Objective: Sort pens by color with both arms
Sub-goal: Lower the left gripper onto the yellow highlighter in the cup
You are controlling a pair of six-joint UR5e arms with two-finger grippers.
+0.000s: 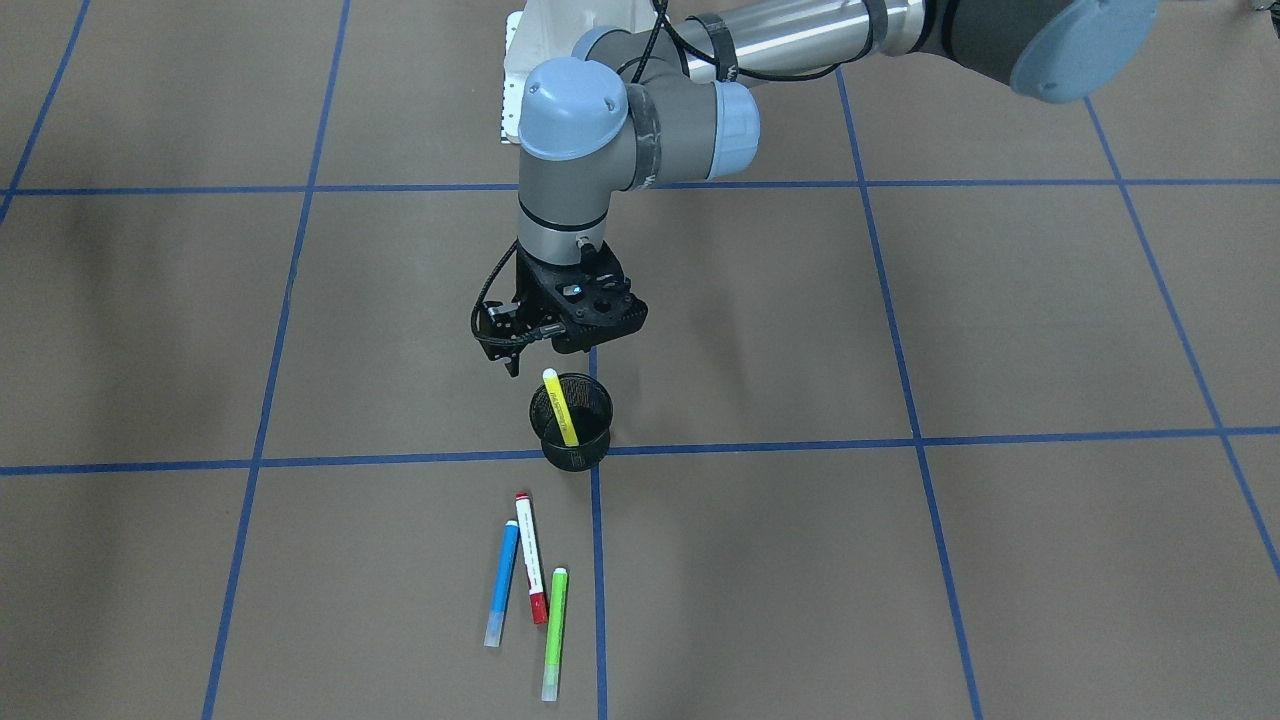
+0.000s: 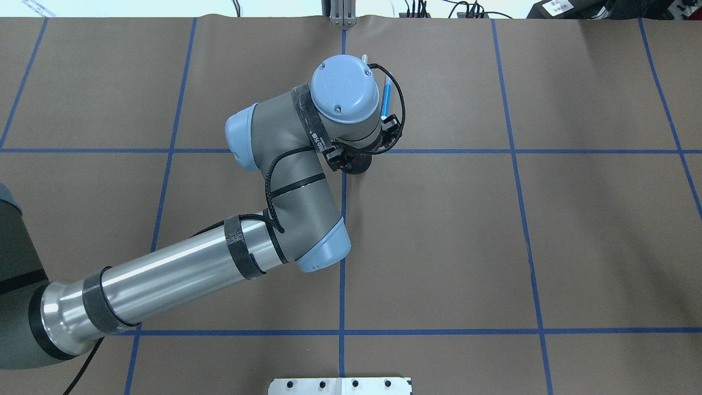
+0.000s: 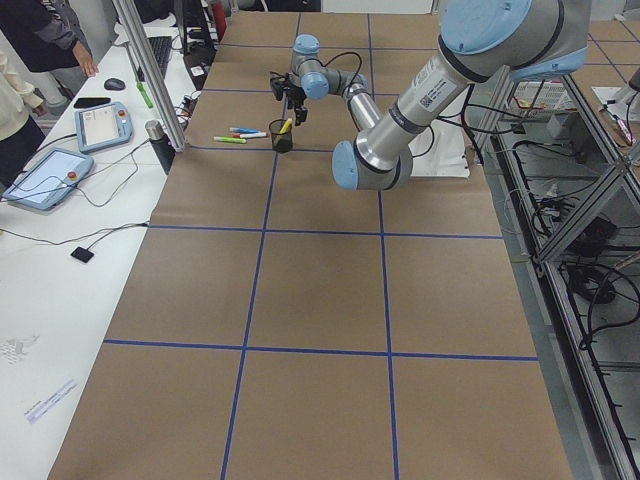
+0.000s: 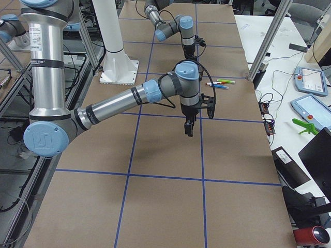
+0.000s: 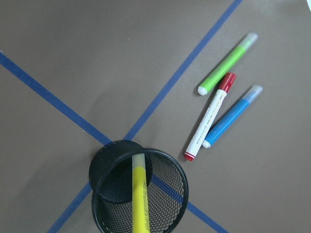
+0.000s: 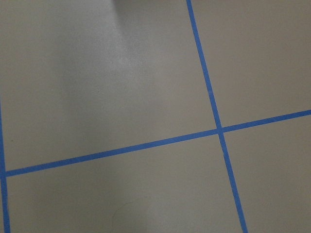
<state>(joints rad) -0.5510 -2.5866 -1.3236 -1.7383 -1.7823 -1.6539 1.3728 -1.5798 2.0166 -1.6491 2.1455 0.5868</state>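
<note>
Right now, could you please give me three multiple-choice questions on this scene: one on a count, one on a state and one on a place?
1. How many pens lie on the table?
A. two
B. three
C. four

2. The yellow pen is:
A. lying flat
B. standing tilted in the black mesh cup
C. upright beside the cup

3. Between the blue pen and the green pen lies:
A. the white pen with red ends
B. the yellow pen
C. the cup

Answers:
1 B: blue, white and green ones lie there.
2 B: its top end leans out over the cup's rim.
3 A: the front and left wrist views both show it flanked by those two.
</note>
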